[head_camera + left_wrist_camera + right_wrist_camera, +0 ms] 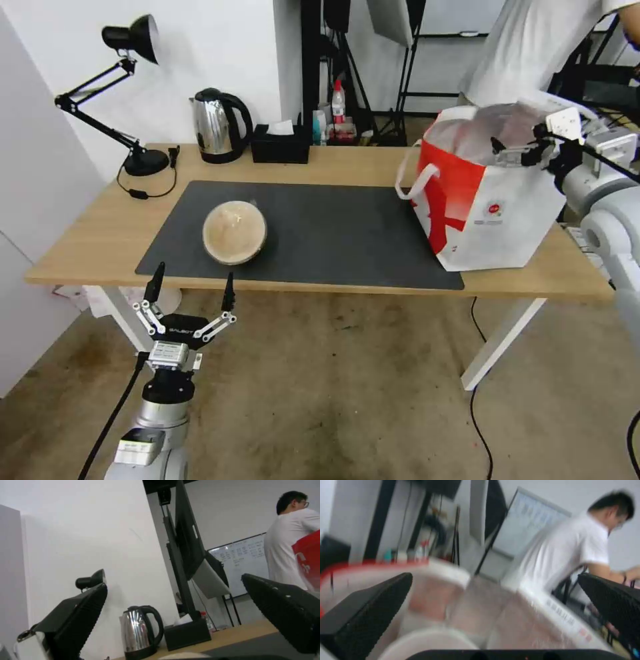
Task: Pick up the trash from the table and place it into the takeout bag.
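Hovering over the takeout bag's [493, 207] open mouth, right hand [517, 152] has fingers spread, holding nothing. Left hand [192, 288] waits before the desk [87, 233] edge, fingers spread. Clear-lidded bowl [235, 232] sits on the grey mat [333, 230].
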You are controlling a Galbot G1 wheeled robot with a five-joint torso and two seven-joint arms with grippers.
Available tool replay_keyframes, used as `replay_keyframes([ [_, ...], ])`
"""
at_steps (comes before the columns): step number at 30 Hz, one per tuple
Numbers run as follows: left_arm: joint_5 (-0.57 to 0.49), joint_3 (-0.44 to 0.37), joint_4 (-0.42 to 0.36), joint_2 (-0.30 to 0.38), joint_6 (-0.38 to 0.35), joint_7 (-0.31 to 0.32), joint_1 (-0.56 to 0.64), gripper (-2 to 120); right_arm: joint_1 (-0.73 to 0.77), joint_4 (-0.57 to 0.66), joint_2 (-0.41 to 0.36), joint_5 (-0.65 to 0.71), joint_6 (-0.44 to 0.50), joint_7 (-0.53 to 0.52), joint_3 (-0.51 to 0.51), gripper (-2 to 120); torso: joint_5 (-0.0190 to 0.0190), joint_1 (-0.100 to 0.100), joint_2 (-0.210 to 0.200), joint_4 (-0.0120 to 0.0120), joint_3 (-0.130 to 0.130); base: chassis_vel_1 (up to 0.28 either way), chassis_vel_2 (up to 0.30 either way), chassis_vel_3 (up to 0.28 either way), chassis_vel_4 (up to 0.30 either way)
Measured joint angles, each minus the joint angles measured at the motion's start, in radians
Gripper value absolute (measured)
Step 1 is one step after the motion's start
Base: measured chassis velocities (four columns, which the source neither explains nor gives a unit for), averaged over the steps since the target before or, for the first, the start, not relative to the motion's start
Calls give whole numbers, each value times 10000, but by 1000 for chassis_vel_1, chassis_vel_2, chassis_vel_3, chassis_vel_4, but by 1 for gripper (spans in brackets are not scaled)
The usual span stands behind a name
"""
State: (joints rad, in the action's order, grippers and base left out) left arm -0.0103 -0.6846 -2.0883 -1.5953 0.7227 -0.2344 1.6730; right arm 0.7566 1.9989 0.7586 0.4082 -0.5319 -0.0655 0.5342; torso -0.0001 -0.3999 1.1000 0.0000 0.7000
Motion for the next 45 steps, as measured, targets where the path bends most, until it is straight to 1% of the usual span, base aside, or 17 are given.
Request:
replay_keyframes([
  [5, 0, -25, -80, 1, 3, -1, 27, 100, 20, 309, -47, 79, 1003, -87, 3, 111, 0, 0, 0, 0, 0, 0, 0, 0, 0],
  [6, 0, -25, -80, 1, 3, -1, 27, 100, 20, 309, -47, 79, 1003, -87, 3, 111, 0, 0, 0, 0, 0, 0, 0, 0, 0],
  [10, 0, -33, -141, 1, 29, -4, 121, 100, 117, 611, -112, 275, 1802, -94, 103, 102, 0, 0, 0, 1, 0, 0, 0, 0, 0],
  [18, 9, -31, -194, -1, 59, -4, 202, 100, 907, 1339, -181, 507, 2861, -266, 456, 100, 0, 0, 0, -1, 0, 0, 0, 0, 0],
  [19, 6, -32, -241, -2, 65, -4, 214, 100, 1214, 1471, -184, 409, 3273, -343, 524, 100, -1, 0, 0, 0, 0, 0, 0, 0, 0],
  [20, -10, -28, -316, -2, 67, -3, 242, 100, 1658, 1537, -151, 131, 4036, -414, 561, 100, -2, -1, 0, 0, 0, 0, 0, 0, 0],
  [21, -10, -28, -316, -2, 67, -3, 242, 100, 1658, 1537, -151, 131, 4036, -414, 561, 100, -2, -1, 0, 0, 0, 0, 0, 0, 0],
  [22, -19, -29, -360, -1, 68, -3, 253, 100, 1927, 1564, -92, -37, 4476, -457, 571, 100, 1, -1, 0, -1, 0, 0, 0, 0, 0],
  [25, -49, -69, -463, 2, 73, -1, 283, 100, 2851, 1839, 331, -314, 5453, -727, 591, 100, 1, 0, 0, -1, 0, 0, 0, 0, 0],
  [26, -49, -69, -463, 2, 73, -1, 283, 100, 2851, 1839, 331, -314, 5453, -727, 591, 100, 1, 0, 0, -1, 0, 0, 0, 0, 0],
  [31, -143, -102, -541, 6, 82, 0, 346, 100, 3717, 2105, 1409, -873, 6444, -1159, 341, 100, -1, 0, 0, 1, -1, 0, 0, 0, 0],
  [34, -234, -120, -615, 9, 82, 0, 389, 100, 4376, 2094, 2154, -1448, 7093, -1261, 154, 100, 0, 0, 0, 1, 0, 0, 0, 0, 0],
  [35, -234, -120, -615, 9, 82, 0, 389, 100, 4376, 2094, 2154, -1448, 7093, -1261, 154, 100, 0, 0, 0, 1, 0, 0, 0, 0, 0],
  [39, -307, -194, -679, 13, 83, 0, 402, 100, 5366, 1897, 3035, -2177, 8095, -1390, -174, 100, 1, 0, 0, 0, 0, 0, 0, 0, 0],
  [40, -307, -194, -679, 13, 83, 0, 402, 100, 5366, 1897, 3035, -2177, 8095, -1390, -174, 100, 1, 0, 0, 0, 0, 0, 0, 0, 0],
  [44, -318, -167, -679, 15, 83, 0, 396, 100, 6117, 1655, 3821, -2972, 9367, -1546, -386, 100, 0, 0, 1, -1, 0, 0, 0, 0, 0],
  [45, -318, -167, -679, 15, 83, 0, 396, 100, 6117, 1655, 3821, -2972, 9367, -1546, -386, 100, 0, 0, 1, -1, 0, 0, 0, 0, 0],
])
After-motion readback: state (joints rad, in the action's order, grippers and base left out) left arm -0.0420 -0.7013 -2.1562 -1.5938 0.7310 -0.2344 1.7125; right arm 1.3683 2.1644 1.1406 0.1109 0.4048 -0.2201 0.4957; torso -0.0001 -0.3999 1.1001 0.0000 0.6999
